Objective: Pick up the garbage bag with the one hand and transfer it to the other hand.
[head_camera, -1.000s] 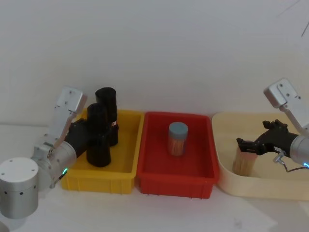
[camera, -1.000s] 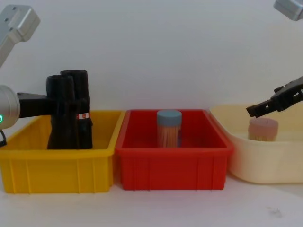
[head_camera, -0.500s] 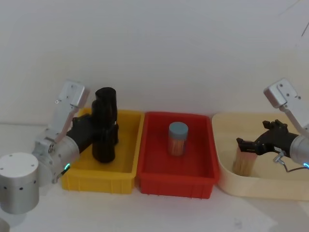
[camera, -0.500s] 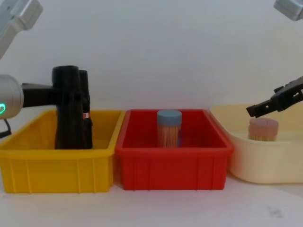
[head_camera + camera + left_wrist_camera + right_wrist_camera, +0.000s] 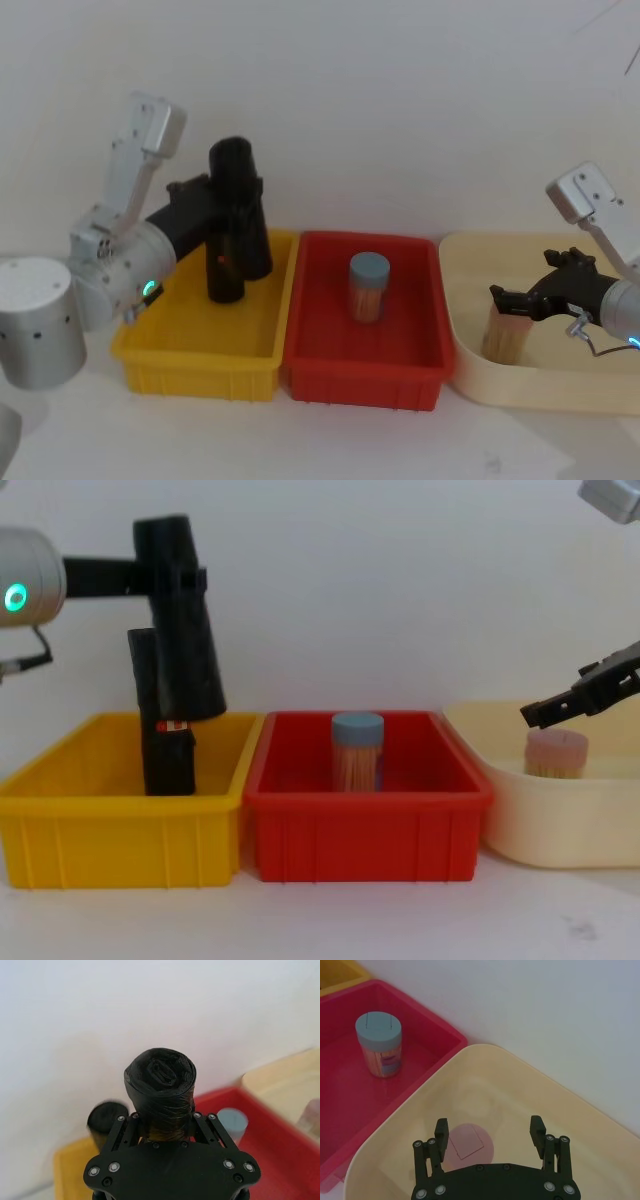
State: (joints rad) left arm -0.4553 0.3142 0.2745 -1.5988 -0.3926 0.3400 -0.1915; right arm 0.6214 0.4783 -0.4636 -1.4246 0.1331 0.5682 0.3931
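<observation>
The garbage bag (image 5: 250, 245), a plain black roll, hangs tilted above the yellow bin (image 5: 200, 350), lifted clear of the bin floor. My left gripper (image 5: 238, 195), on the arm with the green ring, is shut on the roll's upper part. From the side, the garbage bag (image 5: 190, 670) rises well above the bin rim, with the left gripper (image 5: 172, 575) clamped near its top. In the left wrist view its crumpled end (image 5: 160, 1072) sits between the fingers (image 5: 125, 1127). My right gripper (image 5: 510, 298) hovers open over the beige tub (image 5: 540, 390).
A second black roll with a red-and-white sticker (image 5: 165, 755) stands upright in the yellow bin (image 5: 120, 830). A blue-lidded jar (image 5: 368, 285) stands in the red bin (image 5: 360, 375). A pink-lidded jar (image 5: 470, 1147) sits in the tub under the right gripper (image 5: 488, 1132).
My left gripper has raised the plain roll up and out of the yellow bin, tilting it. The stickered roll stayed in the bin. The right arm has not moved.
</observation>
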